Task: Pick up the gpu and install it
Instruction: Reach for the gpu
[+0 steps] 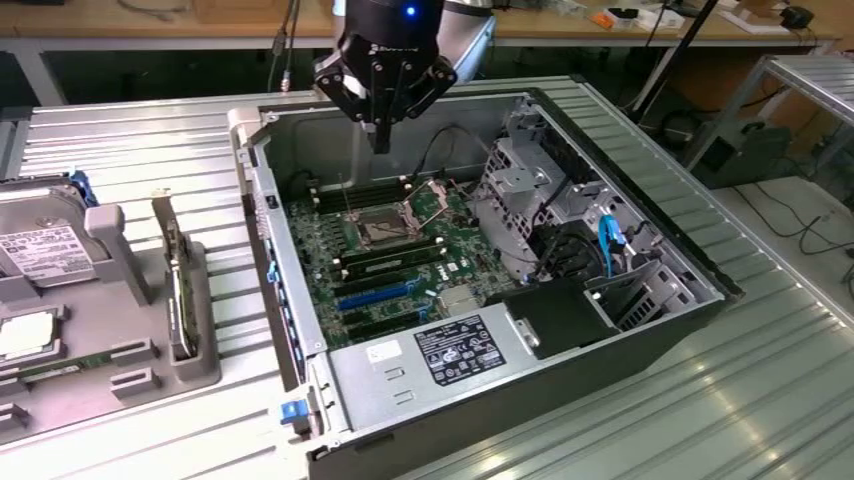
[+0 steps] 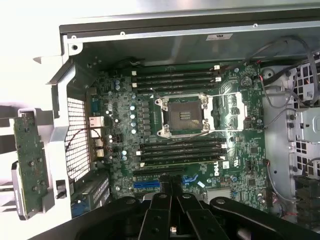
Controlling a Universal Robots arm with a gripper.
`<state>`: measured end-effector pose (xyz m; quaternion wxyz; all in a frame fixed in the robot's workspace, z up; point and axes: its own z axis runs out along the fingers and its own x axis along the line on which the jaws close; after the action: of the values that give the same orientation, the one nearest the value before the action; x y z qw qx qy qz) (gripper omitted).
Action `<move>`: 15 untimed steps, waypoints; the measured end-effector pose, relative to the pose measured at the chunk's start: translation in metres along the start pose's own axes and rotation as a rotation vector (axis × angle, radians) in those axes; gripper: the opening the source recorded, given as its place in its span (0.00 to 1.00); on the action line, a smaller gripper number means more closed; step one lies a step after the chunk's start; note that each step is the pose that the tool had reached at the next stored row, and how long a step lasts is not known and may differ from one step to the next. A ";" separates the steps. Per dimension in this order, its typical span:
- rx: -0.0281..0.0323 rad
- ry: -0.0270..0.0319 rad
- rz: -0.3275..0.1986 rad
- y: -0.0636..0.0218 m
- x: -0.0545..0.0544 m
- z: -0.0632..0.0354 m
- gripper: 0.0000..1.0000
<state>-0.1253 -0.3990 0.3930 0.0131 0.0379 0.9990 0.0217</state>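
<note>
Open desktop computer case [image 1: 641, 215] on a ribbed metal table [image 1: 747, 400], seen from above. The robot's black gripper [image 1: 380, 140] hangs over the far end of the case, above the motherboard [image 1: 314, 240], its fingers pressed together and holding nothing. The gpu [image 1: 174, 290] stands upright on its edge in a grey holder [image 1: 187, 365] outside the case, well off to the exterior view's left, with the case's side wall [image 1: 274, 260] between it and the gripper.

Likely risks: with the fingers together, a descent here could strike the bare CPU socket [image 1: 384, 232]. A low sideways sweep could hit the case wall. The thin card could tip or twist in an off-centre grip.
</note>
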 end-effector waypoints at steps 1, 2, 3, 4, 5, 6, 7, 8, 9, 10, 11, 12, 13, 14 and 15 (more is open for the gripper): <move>0.0000 0.0000 0.000 -0.0001 0.001 0.0000 0.11; 0.0001 0.0001 0.000 -0.0002 0.002 0.0000 0.11; 0.0001 0.0001 0.000 -0.0003 0.004 0.0000 0.11; 0.0000 0.0000 0.000 -0.0004 0.005 0.0001 0.11; 0.0000 0.0000 0.000 -0.0006 0.008 0.0001 0.11; 0.0000 0.0000 0.000 -0.0009 0.012 0.0001 0.11; 0.0000 0.0000 0.000 -0.0014 0.019 0.0002 0.11; 0.0000 0.0000 0.000 -0.0016 0.021 0.0001 0.11; 0.0000 0.0001 0.000 -0.0018 0.023 0.0001 0.11; 0.0001 0.0000 0.000 -0.0019 0.025 0.0001 0.11; 0.0000 0.0000 0.000 -0.0021 0.027 0.0001 0.11; 0.0000 0.0000 0.000 -0.0023 0.029 0.0001 0.11; -0.0001 0.0000 0.000 -0.0023 0.031 0.0001 0.11; 0.0000 0.0000 0.000 -0.0025 0.033 0.0001 0.11; 0.0000 0.0000 0.000 -0.0026 0.034 0.0001 0.11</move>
<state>-0.1597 -0.3989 0.3920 0.0131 0.0378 0.9990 0.0217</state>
